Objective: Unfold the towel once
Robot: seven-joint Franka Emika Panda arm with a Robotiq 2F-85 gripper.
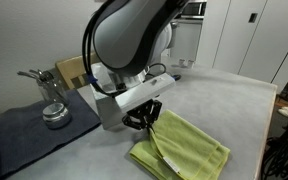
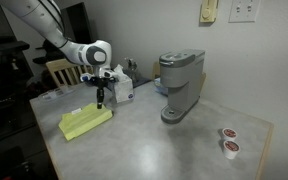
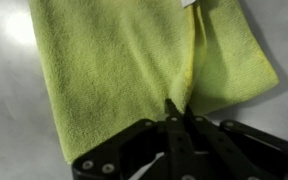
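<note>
Towel (image 3: 114,70) top beyond wrist-view edge

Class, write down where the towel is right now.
In an exterior view the towel lies on the grey table, under the gripper shut on its edge; a white box stands just behind it, the coffee machine farther along.

towel (image 3: 114,70): soft cloth, fine nubby pile, matt
gripper (image 3: 176,110): black fingers, dull matt finish, hard
table (image 2: 174,140): grey top, smooth, faint sheen
mat (image 1: 14,125): dark grey, matt, soft-looking
coffee maker (image 2: 179,85): grey plastic, satin sheen
arm shell (image 1: 129,30): smooth, glossy, catches the light
</note>
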